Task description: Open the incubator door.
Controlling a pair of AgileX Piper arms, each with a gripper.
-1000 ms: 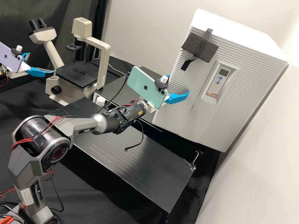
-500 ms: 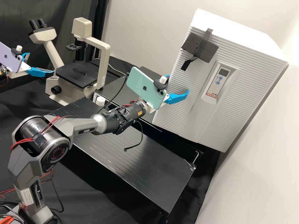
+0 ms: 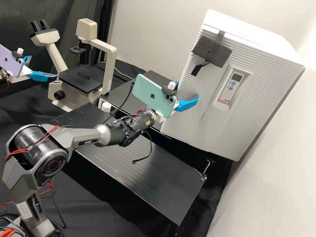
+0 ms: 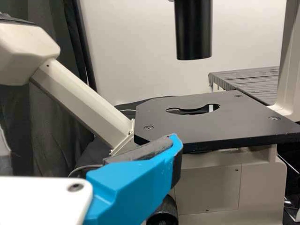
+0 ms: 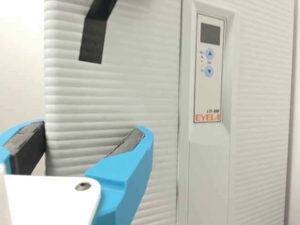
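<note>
Facing a ribbed white door with fingers near its edge

The right gripper (image 3: 189, 89) has its angular blue fingers near a side edge of the boxy incubator; whether they touch it, I cannot tell. Dark, rough pads line them in the right wrist view. The incubator's door (image 3: 250, 98) sits slightly ajar on the right of the high view, its fine ridges broken by a smooth, long panel (image 3: 205, 126) with a rectangular display (image 3: 236, 77). Porous grey foam (image 3: 200, 47) lies under black tape (image 3: 219, 38) on the door. Unloaded, the left gripper (image 3: 43, 66) has its fingers apart near the cream microscope (image 3: 110, 67) and its flat black stage (image 3: 74, 78).
</note>
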